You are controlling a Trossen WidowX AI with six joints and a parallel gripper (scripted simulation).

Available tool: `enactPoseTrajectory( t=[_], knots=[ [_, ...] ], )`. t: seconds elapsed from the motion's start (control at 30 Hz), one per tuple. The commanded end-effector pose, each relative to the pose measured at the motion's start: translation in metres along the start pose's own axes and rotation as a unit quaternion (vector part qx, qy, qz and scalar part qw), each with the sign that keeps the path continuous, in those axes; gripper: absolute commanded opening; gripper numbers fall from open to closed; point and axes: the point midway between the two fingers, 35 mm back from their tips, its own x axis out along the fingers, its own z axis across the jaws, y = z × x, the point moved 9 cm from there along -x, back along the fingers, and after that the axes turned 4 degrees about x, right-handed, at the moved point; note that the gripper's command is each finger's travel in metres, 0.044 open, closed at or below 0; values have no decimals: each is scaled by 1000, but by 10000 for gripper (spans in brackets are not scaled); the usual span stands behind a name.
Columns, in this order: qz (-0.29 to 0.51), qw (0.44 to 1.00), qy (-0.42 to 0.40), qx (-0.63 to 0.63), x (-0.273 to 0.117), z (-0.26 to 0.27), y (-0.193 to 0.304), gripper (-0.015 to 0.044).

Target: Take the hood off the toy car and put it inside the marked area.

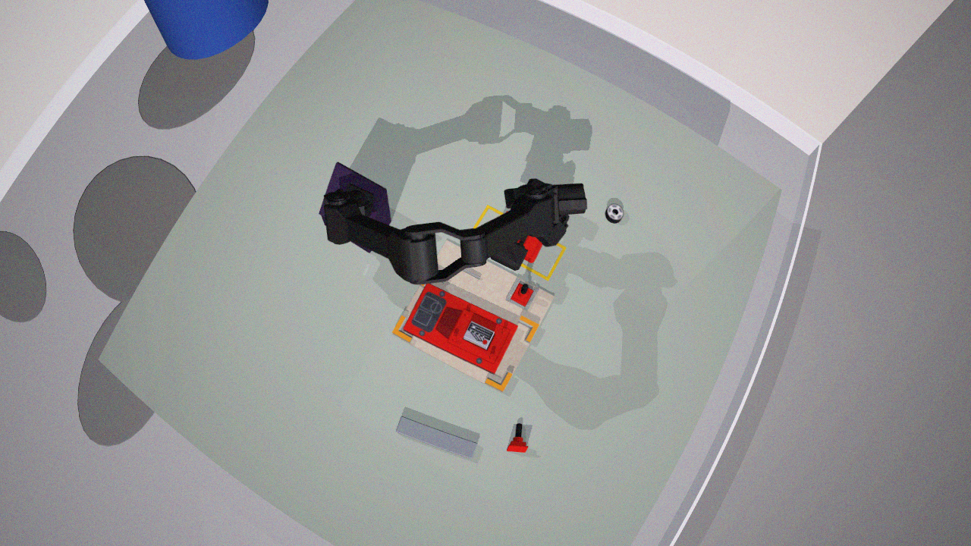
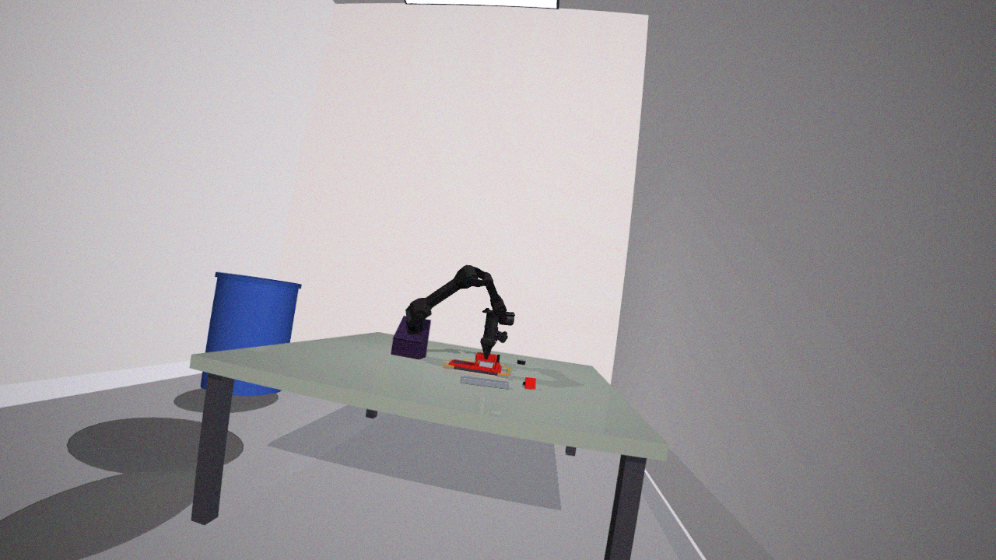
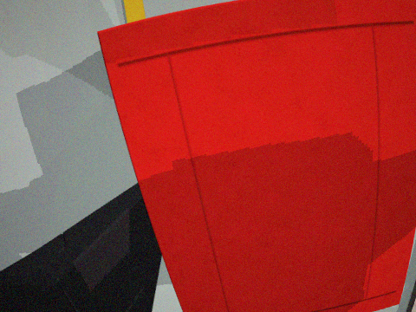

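The red hood [image 1: 532,248] [image 2: 480,356] [image 3: 269,104] is off the car and held by my gripper [image 2: 486,353], one black finger showing at its lower left side in the wrist view. The hood is low over the marked area, a yellow outline [image 1: 556,263] [image 3: 134,10]. The arm hides part of the outline and most of the hood in the top view. I cannot tell whether the hood touches the table. The toy car's red body [image 1: 454,341], with a silver engine panel [image 1: 479,334], lies beside the marked area.
The car sits on a beige tray [image 1: 539,306] with orange corners, which also bears a red block with a black stem [image 1: 521,293]. A grey bar [image 1: 436,436] [image 2: 484,382], another red stemmed piece [image 1: 517,444] [image 2: 530,383] and a small wheel [image 1: 614,211] [image 2: 520,362] are on the table.
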Motion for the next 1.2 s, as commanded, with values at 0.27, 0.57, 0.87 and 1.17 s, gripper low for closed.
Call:
enactPoseTrajectory(
  t=[0.27,0.57,0.87,1.17],
  knots=[
    [1,1000,4,-4,8,0,1,0],
    [1,1000,4,-4,13,0,2,0],
    [1,1000,5,-4,17,0,2,0],
    [1,1000,1,0,14,-1,0,131]
  ],
)
